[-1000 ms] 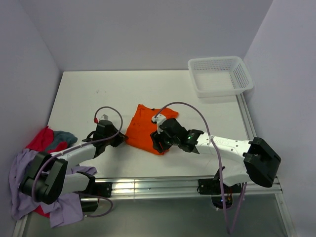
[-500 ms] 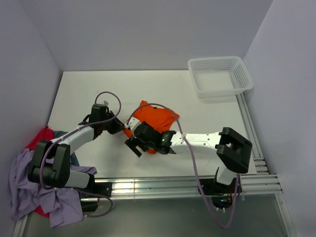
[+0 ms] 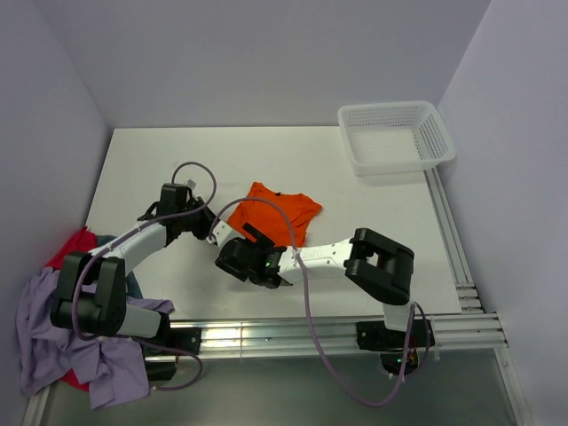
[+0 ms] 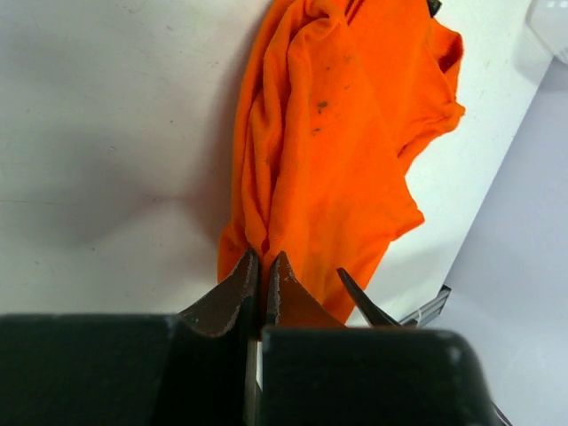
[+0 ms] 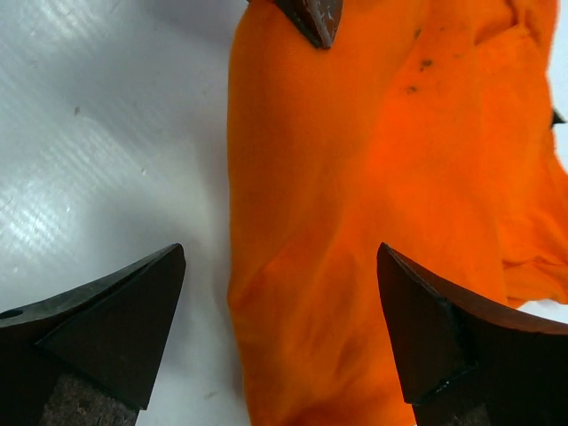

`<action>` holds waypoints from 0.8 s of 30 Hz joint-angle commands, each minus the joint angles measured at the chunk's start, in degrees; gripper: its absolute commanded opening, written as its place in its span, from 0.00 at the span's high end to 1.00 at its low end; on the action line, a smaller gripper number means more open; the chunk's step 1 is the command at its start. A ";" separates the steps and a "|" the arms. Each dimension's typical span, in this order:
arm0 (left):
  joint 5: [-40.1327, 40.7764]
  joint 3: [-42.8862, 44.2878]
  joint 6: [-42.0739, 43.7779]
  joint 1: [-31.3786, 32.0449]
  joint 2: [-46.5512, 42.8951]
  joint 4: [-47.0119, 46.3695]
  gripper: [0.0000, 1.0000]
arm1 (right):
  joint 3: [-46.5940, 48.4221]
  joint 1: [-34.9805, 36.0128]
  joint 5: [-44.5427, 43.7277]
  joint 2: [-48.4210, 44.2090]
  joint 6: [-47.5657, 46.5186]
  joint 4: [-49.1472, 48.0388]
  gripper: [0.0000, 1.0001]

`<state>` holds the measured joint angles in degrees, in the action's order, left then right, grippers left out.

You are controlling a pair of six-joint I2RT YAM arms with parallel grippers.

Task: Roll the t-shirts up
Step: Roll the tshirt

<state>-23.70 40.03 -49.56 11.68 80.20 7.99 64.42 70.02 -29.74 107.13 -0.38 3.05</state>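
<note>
The bright orange t-shirt [image 3: 282,213] lies loosely spread at the table's middle, its near-left corner bunched into folds. My left gripper [image 3: 213,232] is shut on that corner; in the left wrist view the jaws [image 4: 264,266] pinch a fold of the orange t-shirt [image 4: 346,133]. My right gripper [image 3: 235,252] hovers at the same corner, open wide, its fingertips [image 5: 173,262] straddling the edge of the orange t-shirt [image 5: 382,169] without gripping it. Lavender [image 3: 40,342], red [image 3: 75,250] and grey-blue [image 3: 114,243] t-shirts lie heaped at the near-left edge.
A white perforated basket [image 3: 435,138] stands at the far right corner. The heap of shirts drapes round the left arm's base. Metal rails [image 3: 284,335] run along the table's near edge and right side.
My right gripper let go, opened wide and slid left along the shirt's near edge to the left corner. My left gripper lifted that corner and moved it slightly toward the far side, stretching the shirt out.
</note>
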 commanded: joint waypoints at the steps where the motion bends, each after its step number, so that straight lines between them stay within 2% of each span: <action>1: -3.63 2.33 1.31 -1.13 -0.05 0.01 0.99 | 4.04 1.70 -7.96 2.20 -1.20 -2.78 0.05; 5: -4.42 2.77 1.83 -2.10 0.13 0.97 0.99 | 5.62 3.37 -12.53 6.41 -1.64 -2.87 0.05; 8: -4.95 3.30 2.54 -2.80 0.13 1.94 0.99 | 7.38 3.37 -16.75 8.53 -1.72 -2.34 0.11; 9: -5.12 3.39 2.97 -3.24 0.30 2.20 0.99 | 7.12 3.28 -17.11 8.97 -2.25 -2.43 0.16; 11: -5.56 3.56 3.41 -3.94 0.39 2.47 0.99 | 6.77 3.11 -17.29 9.15 -2.34 -2.61 0.19; 18: -6.79 3.83 4.65 -5.26 1.44 3.17 0.99 | 7.82 1.53 -17.37 10.03 -2.60 -1.56 0.25; 22: -7.23 4.00 4.91 -5.62 1.62 3.26 0.99 | 8.96 0.91 -18.25 11.25 -3.75 -1.12 0.40; 24: -7.15 4.09 5.00 -5.79 1.54 3.35 0.99 | 9.49 0.82 -18.34 11.87 -3.75 -0.33 0.60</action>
<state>-28.88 41.65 -46.11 6.33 81.97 11.79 71.40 71.29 -45.39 118.06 -3.68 2.22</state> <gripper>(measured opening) 0.059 0.457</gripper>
